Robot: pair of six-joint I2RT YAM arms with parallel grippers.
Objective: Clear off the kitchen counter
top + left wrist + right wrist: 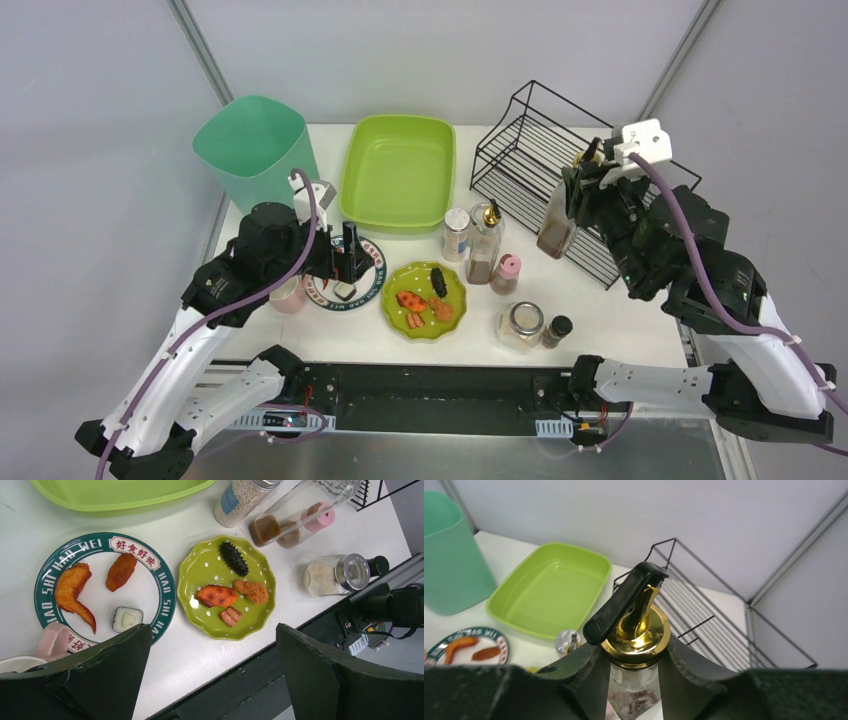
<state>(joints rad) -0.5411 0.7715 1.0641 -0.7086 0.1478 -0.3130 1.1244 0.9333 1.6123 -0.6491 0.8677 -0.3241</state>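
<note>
Left fingers (107, 677) hang spread wide with nothing between them, over the near rim of a round plate (167, 587). Its teal band carries the words "HAO SHI HAO WEI" in white capitals, and a red banner at the top shows the characters 好食好味. On the plate lie a fried chicken wing (72, 595), a browned oval piece (120, 571) and a small white roll (127, 618). A pink mug (288, 295) sits at the plate's left edge. A tall teal bin (255, 150) stands behind it at the far left corner of the white bench (610, 310), which spreads under everything with a black rail along its front. A lime-green tub (398, 170) lies at the back centre. In front of it a green scalloped dish (197, 575) with white dots holds a black spiky piece (234, 558), two orange pieces and a striped one. Just right of it stand a grain jar (240, 500) with a blue label too small to read, a glass pourer bottle (485, 250) and a pink-capped shaker (507, 272). Nearer the rail are a metal-lidded jar (335, 575) and a small black-capped bottle (377, 566). Right fingers (684, 672) grip the neck of a glass bottle (636, 630) with a gold collar, a black lever cap and brown contents, at the front of a black wire rack (525, 175). Its base hangs in the air, not resting on the rack.
</note>
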